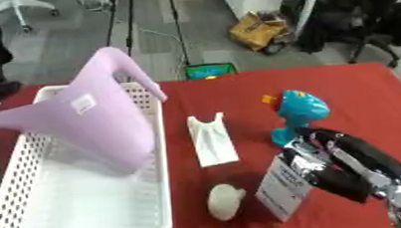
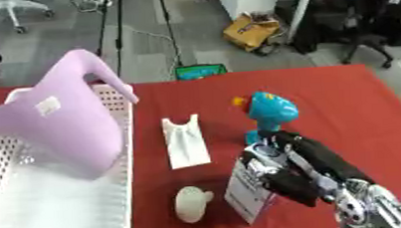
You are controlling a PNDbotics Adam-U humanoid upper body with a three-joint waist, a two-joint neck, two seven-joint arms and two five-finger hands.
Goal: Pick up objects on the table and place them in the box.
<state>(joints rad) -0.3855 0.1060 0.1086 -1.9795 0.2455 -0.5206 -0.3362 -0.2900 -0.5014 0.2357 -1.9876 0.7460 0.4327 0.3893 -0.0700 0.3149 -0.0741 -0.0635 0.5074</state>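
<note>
The right hand (image 1: 329, 170) is grasping a white labelled packet (image 1: 282, 187), its fingers curled round the packet's upper edge and holding it tilted on the red table (image 1: 359, 91). Next move, judged: lifting it across to the white basket (image 1: 34, 196), well away on the fingers' far side.

The white basket (image 1: 158, 153) is cut off at the bottom edge; print on the white card (image 1: 283, 188) is unreadable.

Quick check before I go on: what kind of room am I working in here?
Probably a lab or office workspace: a red-covered table on grey floor, a rolling office chair at the far left, and cables running across the floor.
</note>
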